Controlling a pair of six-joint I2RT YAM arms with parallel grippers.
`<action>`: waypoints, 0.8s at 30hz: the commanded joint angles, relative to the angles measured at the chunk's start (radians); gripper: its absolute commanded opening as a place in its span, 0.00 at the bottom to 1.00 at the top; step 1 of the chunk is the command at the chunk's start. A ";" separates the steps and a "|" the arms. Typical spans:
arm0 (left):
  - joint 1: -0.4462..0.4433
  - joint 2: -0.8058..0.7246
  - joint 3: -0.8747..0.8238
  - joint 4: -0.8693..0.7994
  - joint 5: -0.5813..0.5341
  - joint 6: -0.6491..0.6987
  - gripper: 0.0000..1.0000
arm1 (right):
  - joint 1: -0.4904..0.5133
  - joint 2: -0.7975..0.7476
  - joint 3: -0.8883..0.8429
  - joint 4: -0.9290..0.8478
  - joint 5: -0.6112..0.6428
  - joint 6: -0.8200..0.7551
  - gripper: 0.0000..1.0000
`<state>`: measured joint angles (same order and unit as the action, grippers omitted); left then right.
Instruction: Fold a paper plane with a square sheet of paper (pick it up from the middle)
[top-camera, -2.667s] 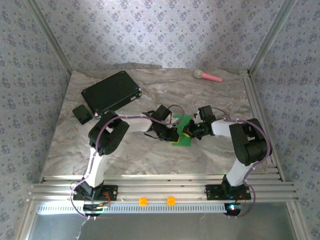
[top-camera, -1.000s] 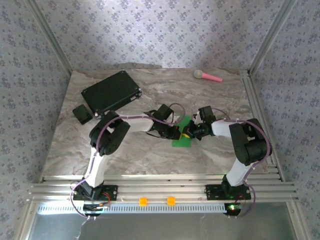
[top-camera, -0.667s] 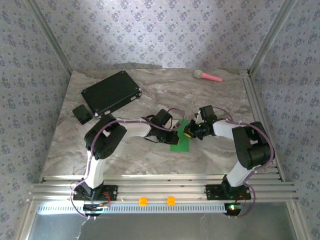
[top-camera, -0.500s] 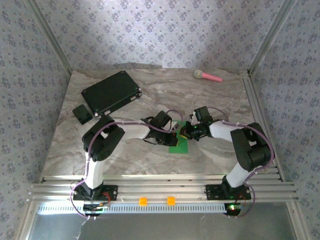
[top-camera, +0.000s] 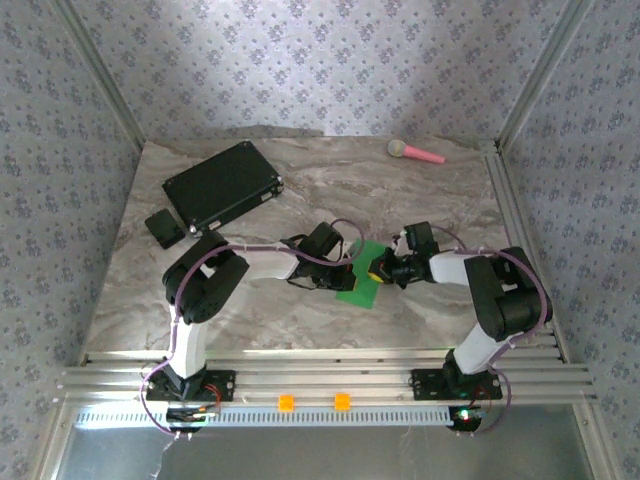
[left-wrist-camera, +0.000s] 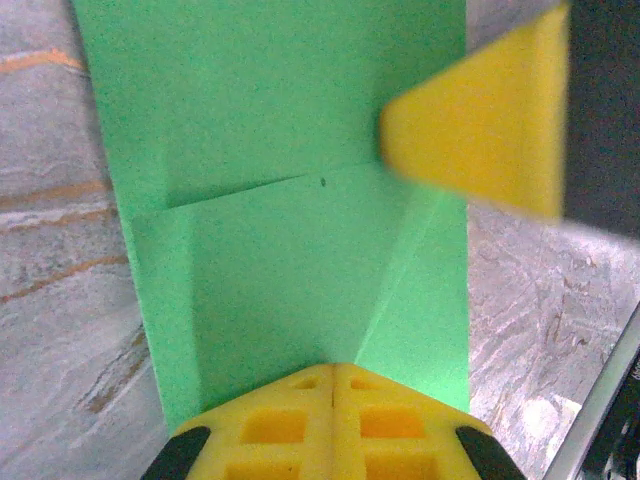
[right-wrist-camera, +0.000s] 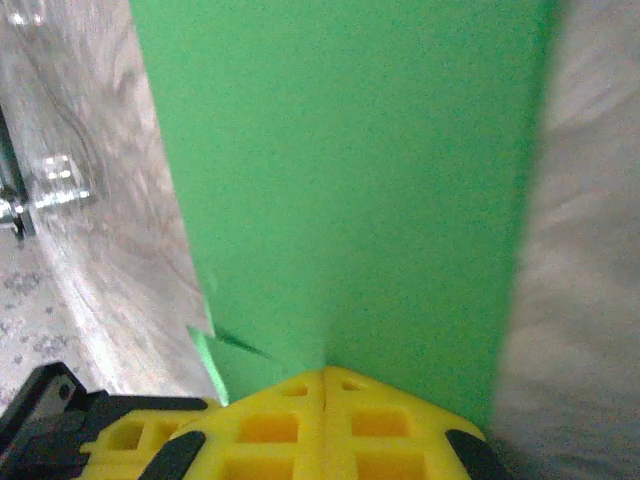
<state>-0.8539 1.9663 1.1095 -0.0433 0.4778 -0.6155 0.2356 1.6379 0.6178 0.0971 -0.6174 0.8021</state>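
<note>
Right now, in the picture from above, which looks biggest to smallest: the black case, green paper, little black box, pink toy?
1. black case, by far the biggest
2. green paper, partly covered
3. little black box, close to the paper in size, so I'm unsure about these two
4. pink toy, long but thin

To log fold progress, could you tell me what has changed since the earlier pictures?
The left gripper and right gripper drew slightly toward the near edge, staying shut with tips at the green sheet of paper, which shifted that way too. The black case and pink toy stayed put.
</note>
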 joint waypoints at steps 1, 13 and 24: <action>-0.011 0.026 -0.015 -0.101 -0.020 0.003 0.00 | -0.063 -0.001 0.001 -0.043 0.076 -0.046 0.00; -0.024 0.029 -0.024 -0.035 -0.009 -0.071 0.00 | 0.070 -0.106 -0.016 -0.038 0.108 0.041 0.01; -0.042 0.023 -0.062 0.051 -0.022 -0.192 0.00 | -0.023 -0.081 -0.136 0.051 0.083 0.076 0.00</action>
<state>-0.8814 1.9656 1.0760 0.0521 0.4732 -0.7723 0.2707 1.5509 0.5106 0.1631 -0.5777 0.8776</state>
